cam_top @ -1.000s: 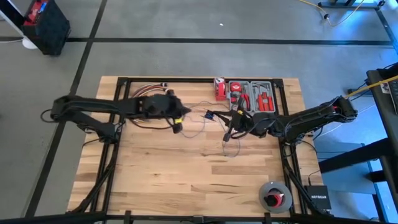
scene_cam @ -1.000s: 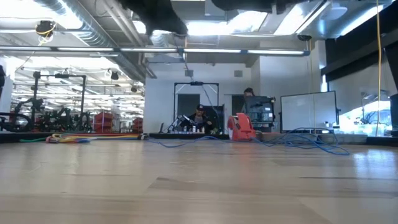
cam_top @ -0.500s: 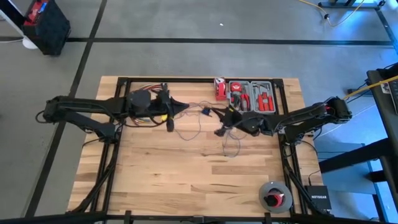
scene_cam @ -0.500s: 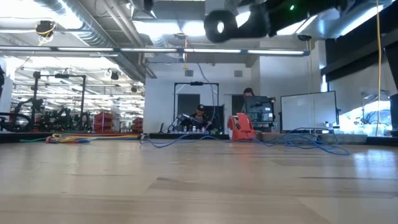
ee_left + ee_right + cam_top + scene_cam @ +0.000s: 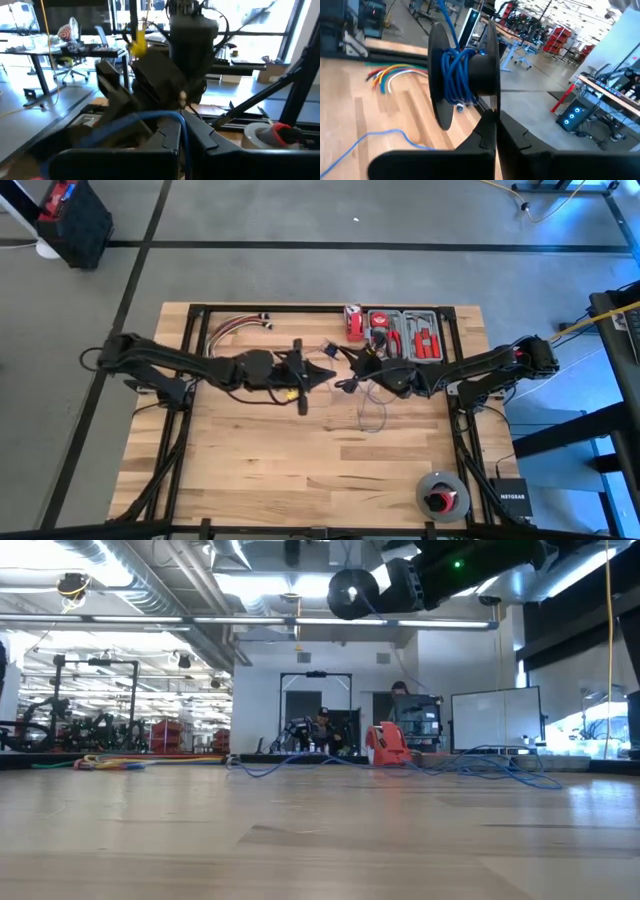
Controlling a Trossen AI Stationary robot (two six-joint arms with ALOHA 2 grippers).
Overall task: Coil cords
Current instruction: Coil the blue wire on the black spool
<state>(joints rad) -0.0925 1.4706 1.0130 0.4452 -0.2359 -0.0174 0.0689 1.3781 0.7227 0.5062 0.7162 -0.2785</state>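
Right gripper (image 5: 492, 131): jaws fully closed, pinched on the flange of a black spool (image 5: 465, 80) with several turns of blue wire (image 5: 454, 70) wound on its hub. In the high view it sits just in front of the red tool tray (image 5: 404, 335), held above the table. The low view shows the spool raised high, round face toward the camera.

Left gripper (image 5: 181, 142): jaws closed, a strand of the blue wire curving over and down between the fingers. Seems pinched, though the exact contact is blurred. In the high view the left gripper (image 5: 303, 376) is beside the spool, on the side away from the tray.

Change from earlier: the left arm has reached further toward the tray and the two grippers are now closer together. The right gripper shifted slightly lower and toward the table's far edge.

Loose wire loops lie on the wooden table (image 5: 300, 470) in front of the tray, below the right gripper. A red, yellow and white wire bundle (image 5: 235, 326) lies at the table's far edge, well apart from the tray.
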